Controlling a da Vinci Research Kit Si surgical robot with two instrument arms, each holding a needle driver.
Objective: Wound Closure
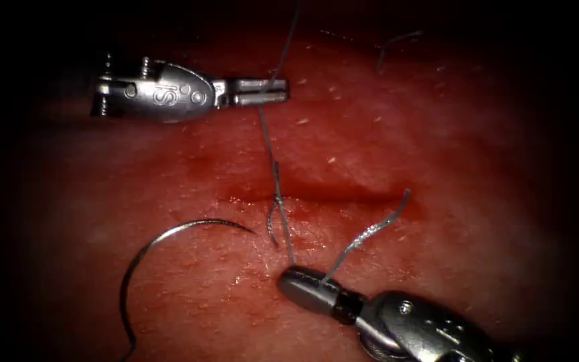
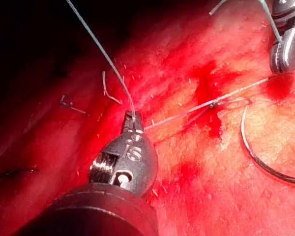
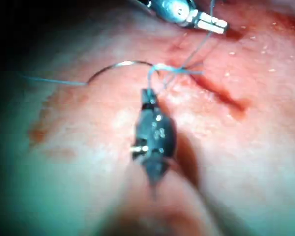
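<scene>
Needle lies free on the tissue below the cut, held by neither tool, its curve not in the tissue. Thread runs across the cut through a small knot. Left tool is clamped on the thread above the cut; right tool is clamped on it below.

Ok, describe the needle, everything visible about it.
The needle is a thin, curved, bare grey metal arc lying free on the tissue, on the near side of the cut, left of the knot. Neither gripper holds it: the left gripper and right gripper are each shut on thread. Its tip points toward the knot, not in tissue.
</scene>
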